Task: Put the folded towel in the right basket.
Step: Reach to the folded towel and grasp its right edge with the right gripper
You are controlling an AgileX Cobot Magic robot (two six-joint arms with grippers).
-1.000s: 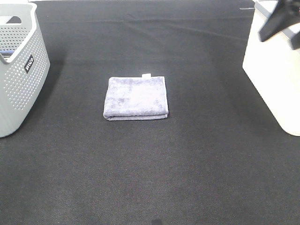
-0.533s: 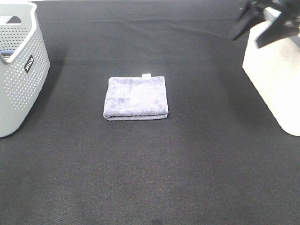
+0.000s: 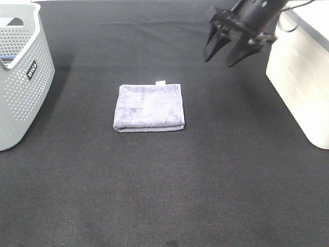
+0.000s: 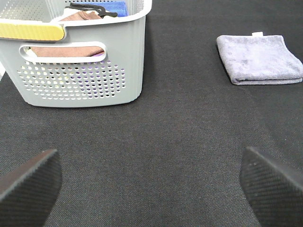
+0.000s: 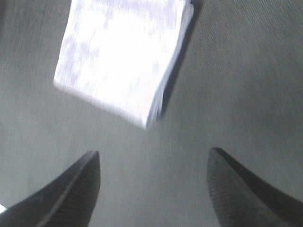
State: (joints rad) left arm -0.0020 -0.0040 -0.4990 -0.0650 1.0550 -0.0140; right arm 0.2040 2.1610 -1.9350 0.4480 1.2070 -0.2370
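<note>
Flat at the middle of the black cloth table: folded lavender terry towel, well apart from the white right basket and the grey perforated plastic basket. Above the table, between towel and white right basket: right arm's fingers, partly open, holding nothing. Left arm's fingers wide and likewise empty, facing the grey basket.

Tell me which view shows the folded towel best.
Exterior high: the folded towel lies whole, sharp and centred, every edge visible. Left wrist shows it larger, but against the frame's edge. Right wrist shows it blurred, washed out and cropped.
</note>
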